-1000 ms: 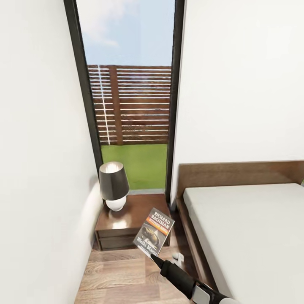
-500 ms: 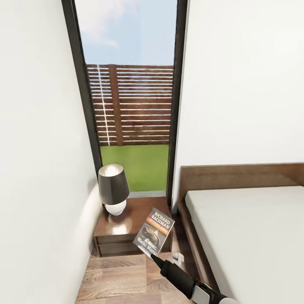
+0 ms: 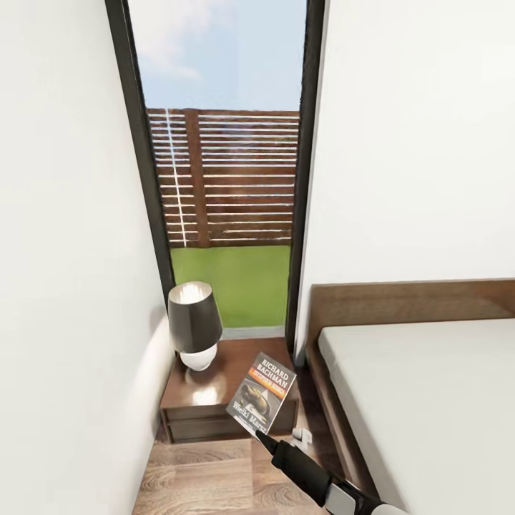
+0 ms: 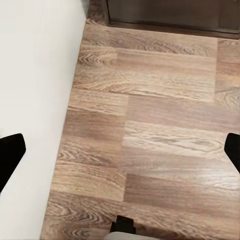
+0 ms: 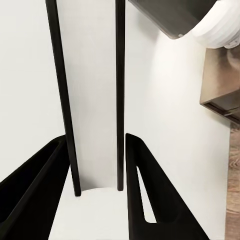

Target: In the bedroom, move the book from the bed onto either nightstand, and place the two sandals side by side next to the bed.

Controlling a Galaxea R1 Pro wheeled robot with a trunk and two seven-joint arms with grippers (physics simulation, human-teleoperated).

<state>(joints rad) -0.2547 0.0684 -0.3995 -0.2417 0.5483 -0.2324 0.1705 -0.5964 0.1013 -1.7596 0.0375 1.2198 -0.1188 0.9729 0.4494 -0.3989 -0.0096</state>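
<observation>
Rolling closer: compared with a second ago the whole head view has slid a bit, so that's the camera/base creeping toward the corner, not the furniture moving.
bed (image 3: 429, 400): lower right of the frame, pale mattress, nothing lying on the part I can see.
nightstand (image 3: 236, 357): lower centre, tucked between wall and bed, sitting a touch lower and further right in frame than before.
lamp (image 3: 193, 322): hogs the left part of the top, so the free spot looks like the right part.
book (image 3: 261, 393): same place in frame as before, held up tilted, overlapping the nightstand's front right corner, not set down yet.
right gripper (image 3: 259, 433): pinching the book's lower edge, fingers clamped on it.
left gripper (image 4: 120, 150): wide open, holding nothing, just floor under it.
sandals: can't spot them.
</observation>
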